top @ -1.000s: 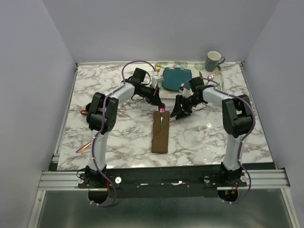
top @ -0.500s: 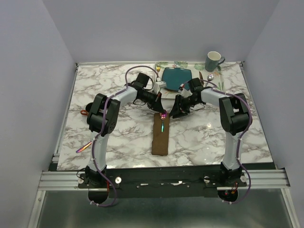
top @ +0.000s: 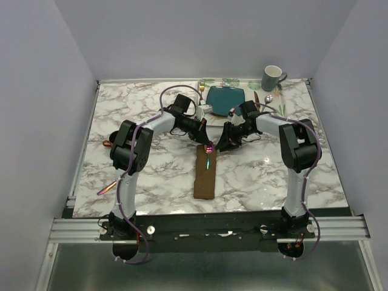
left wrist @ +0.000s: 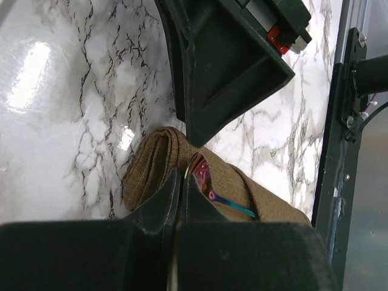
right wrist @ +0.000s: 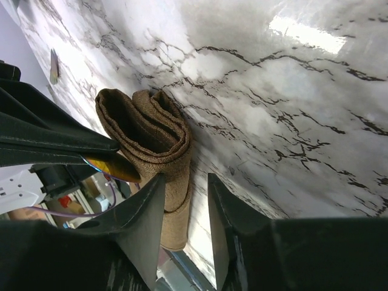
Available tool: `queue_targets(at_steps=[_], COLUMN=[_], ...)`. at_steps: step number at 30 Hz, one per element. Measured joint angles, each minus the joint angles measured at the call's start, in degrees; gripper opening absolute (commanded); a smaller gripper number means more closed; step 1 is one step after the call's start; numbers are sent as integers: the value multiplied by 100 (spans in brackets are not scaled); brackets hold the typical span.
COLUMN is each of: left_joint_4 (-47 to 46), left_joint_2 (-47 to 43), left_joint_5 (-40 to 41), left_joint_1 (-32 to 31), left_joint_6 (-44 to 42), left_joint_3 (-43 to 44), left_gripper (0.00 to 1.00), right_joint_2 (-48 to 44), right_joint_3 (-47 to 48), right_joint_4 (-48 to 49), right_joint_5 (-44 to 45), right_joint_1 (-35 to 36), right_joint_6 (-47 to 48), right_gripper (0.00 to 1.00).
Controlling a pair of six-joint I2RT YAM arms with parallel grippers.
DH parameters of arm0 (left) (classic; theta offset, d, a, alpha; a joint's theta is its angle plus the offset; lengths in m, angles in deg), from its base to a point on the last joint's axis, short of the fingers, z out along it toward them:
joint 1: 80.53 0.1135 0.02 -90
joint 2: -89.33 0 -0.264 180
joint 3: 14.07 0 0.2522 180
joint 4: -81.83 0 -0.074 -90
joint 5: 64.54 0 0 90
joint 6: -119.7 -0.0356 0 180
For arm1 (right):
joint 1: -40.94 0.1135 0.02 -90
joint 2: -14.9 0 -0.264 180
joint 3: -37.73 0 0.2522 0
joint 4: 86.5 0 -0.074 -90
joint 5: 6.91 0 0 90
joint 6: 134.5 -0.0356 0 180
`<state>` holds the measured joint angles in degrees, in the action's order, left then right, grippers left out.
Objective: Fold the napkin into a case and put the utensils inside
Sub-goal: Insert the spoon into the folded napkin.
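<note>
The napkin (top: 205,176) lies folded into a long brown strip running toward the table's near edge. Its rolled far end (left wrist: 151,167) shows layered folds (right wrist: 151,130). My left gripper (top: 205,143) (left wrist: 180,177) is shut on the bowl of an iridescent utensil (left wrist: 205,177), a spoon. The spoon's rainbow handle (top: 208,159) lies along the top of the napkin. Its golden bowl (right wrist: 112,167) shows beside the cloth. My right gripper (top: 223,144) (right wrist: 185,203) is open at the napkin's far right corner. One finger is over the cloth, the other over the marble.
A teal plate (top: 225,100) sits on the leaf-printed placemat (top: 239,82) at the back, with a dark mug (top: 273,77) and a small spoon (top: 268,97) to its right. Another iridescent piece (top: 106,188) lies near the left arm's base.
The left gripper has carried the spoon nearer and down onto the napkin's far end. The right gripper has shifted left to the napkin's corner and its jaws have narrowed.
</note>
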<state>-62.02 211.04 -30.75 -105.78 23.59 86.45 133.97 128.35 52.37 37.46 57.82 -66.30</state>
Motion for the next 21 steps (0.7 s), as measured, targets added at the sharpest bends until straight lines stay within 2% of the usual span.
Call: queue_targets(at_steps=[6,12,15,21], left_joint_4=[-15,-22,-22,-48], left_joint_2=[-4,-11,-11,-11], left_joint_5=[0,0,0,0], left_joint_1=[-2,-13,-37,-61], left_joint_6=[24,57,94,170], left_joint_3=[-42,-186,-223,-282], left_gripper=[0,0,0,0], right_joint_2=[2,17,22,24], right_joint_3=[-20,-33,-42,-44], right_joint_4=[79,149,201,243], right_joint_5=[-15,-33,-35,-37], right_joint_1=[55,74,74,76], right_joint_6=[-74,-181,-234,-291], right_gripper=[42,33,23,23])
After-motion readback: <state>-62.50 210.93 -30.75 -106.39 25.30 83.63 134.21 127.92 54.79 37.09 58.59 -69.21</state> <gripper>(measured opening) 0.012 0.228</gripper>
